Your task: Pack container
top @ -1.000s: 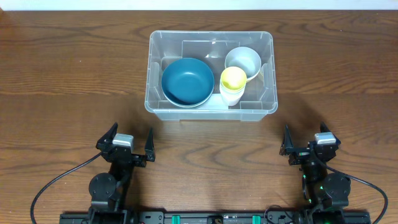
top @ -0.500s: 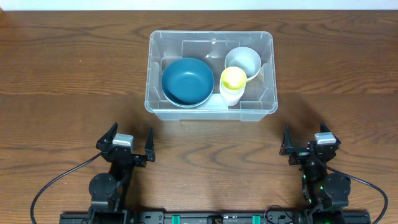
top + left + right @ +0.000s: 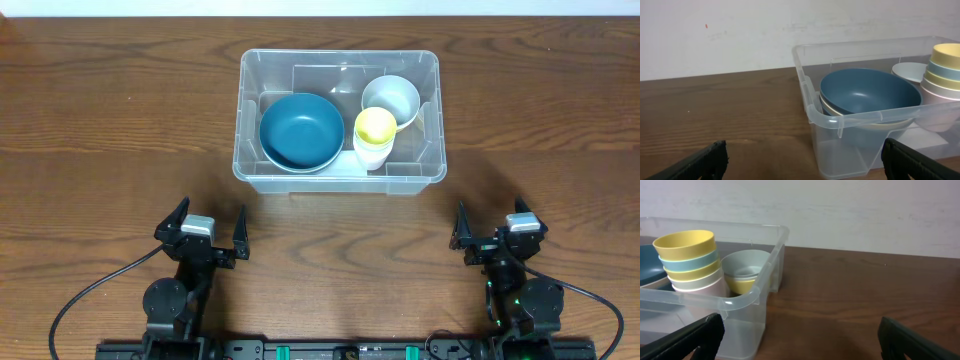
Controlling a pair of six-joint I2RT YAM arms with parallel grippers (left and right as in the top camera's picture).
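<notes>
Behind the container (image 3: 338, 56), wooden table (image 3: 100, 120) meets white wall (image 3: 715, 30).

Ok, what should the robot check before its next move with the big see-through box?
1. Large clear rectangular plastic container upright on the wooden table: ok.
2. Round blue bowl, pale round bowl and yellow-topped stack of cups inside it: ok.
3. Left gripper open and empty: ok.
4. Right gripper open and empty: ok.
5. Both grippers apart from the container: ok.
6. That stack sitting flat: cannot tell.
</notes>
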